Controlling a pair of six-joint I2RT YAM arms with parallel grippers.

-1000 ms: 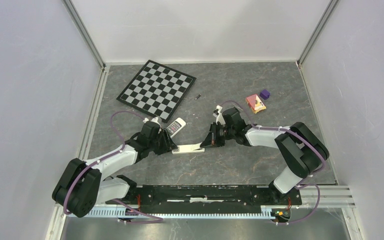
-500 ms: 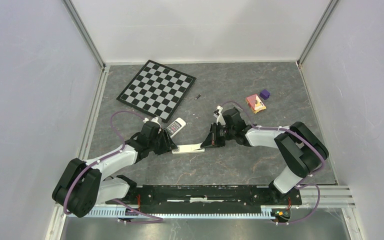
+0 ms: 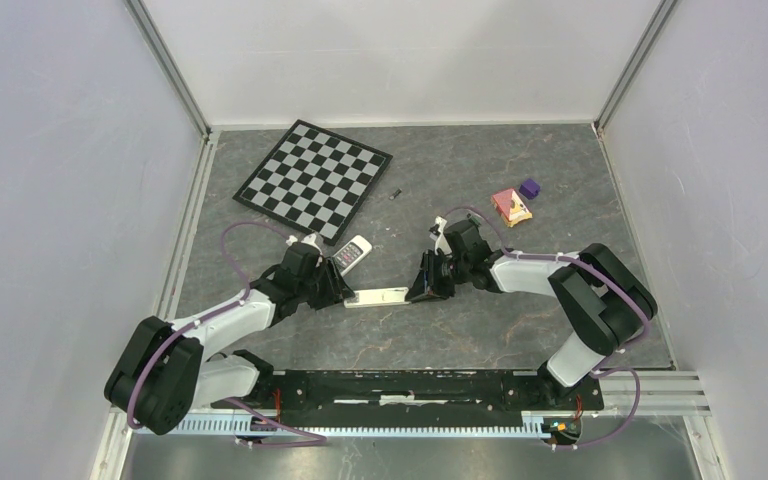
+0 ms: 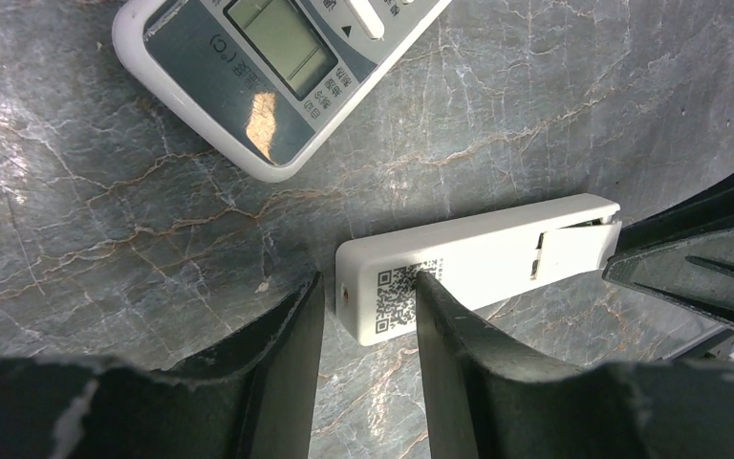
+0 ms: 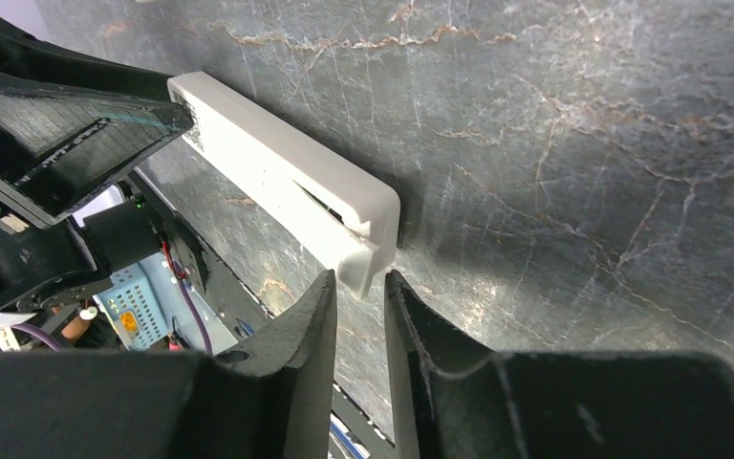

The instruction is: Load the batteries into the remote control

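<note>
A slim white remote [image 3: 378, 297] lies back-up on the grey table between my two grippers. The left wrist view shows its QR label and its battery cover [image 4: 573, 247], which sits slightly out of line. My left gripper [image 3: 343, 293] is open astride the remote's left end [image 4: 368, 287], with one fingertip [image 4: 430, 296] over the QR label. My right gripper [image 3: 420, 289] is nearly closed, at the cover end of the remote [image 5: 361, 279]. One small dark battery [image 3: 397, 193] lies far back near the chessboard.
A second, wider remote with a display [image 3: 352, 253] lies just behind my left gripper and fills the top of the left wrist view [image 4: 268, 67]. A chessboard [image 3: 313, 180] lies at the back left. A pink-and-yellow item [image 3: 511, 207] and a purple cube [image 3: 529, 187] lie at the back right.
My right gripper has come slightly lower at the remote's cover end. The left arm and the remote body have stayed put.
</note>
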